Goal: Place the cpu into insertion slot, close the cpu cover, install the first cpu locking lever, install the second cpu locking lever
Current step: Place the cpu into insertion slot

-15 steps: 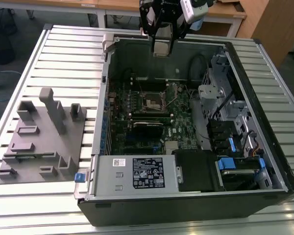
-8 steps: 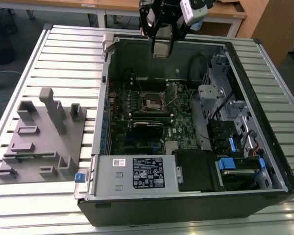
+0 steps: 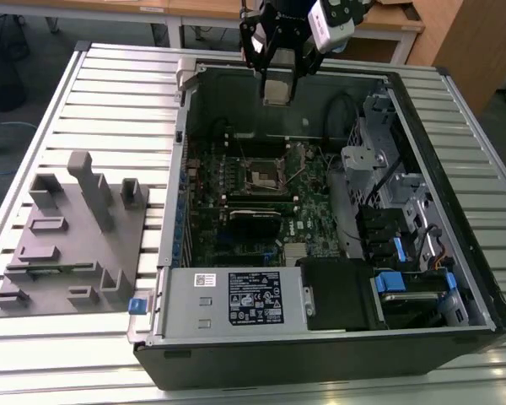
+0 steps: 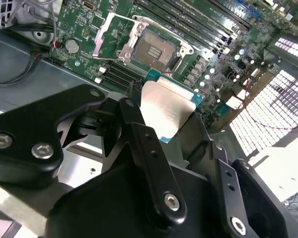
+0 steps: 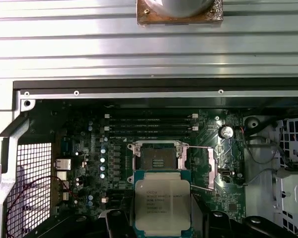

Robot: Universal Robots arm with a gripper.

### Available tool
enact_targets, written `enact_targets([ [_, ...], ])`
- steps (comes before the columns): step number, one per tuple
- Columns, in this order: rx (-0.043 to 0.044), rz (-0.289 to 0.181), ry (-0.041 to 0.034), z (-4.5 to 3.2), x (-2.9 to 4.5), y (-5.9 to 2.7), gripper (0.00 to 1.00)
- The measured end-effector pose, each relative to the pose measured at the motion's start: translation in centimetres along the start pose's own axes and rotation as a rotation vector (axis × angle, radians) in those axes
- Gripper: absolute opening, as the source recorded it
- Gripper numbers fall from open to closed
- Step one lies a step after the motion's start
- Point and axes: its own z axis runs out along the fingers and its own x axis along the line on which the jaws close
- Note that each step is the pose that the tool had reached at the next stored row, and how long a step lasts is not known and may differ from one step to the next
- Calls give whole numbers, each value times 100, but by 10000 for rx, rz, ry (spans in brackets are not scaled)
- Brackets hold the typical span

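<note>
Fingers point(image 4: 139, 139) pinch the cpu point(image 3: 276, 89) by its edges, high above the open computer case point(image 3: 320, 359). At the exterior view's left, a grey jig point(image 3: 67, 236) sits on the desk point(image 3: 110, 93); mid-board, the insertion slot point(image 3: 264, 175) lies bare, its cpu cover point(image 5: 211, 166) swung open beside it.

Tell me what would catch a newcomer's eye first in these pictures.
The small square chip with a dull silver top is pinched in the black gripper, hanging over the far end of the open black computer case in the exterior view. Inside the case, on the green circuit board, the square black socket with a silver rim lies uncovered and empty.
</note>
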Motion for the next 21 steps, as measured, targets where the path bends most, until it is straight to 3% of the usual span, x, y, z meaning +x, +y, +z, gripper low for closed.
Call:
enact_targets([
  [4, -5, 0, -2, 8, 0, -1, 54],
  [10, -3, 0, -1, 83, -1, -8, 54],
  [21, -2, 0, -1, 87, -2, -8, 54],
])
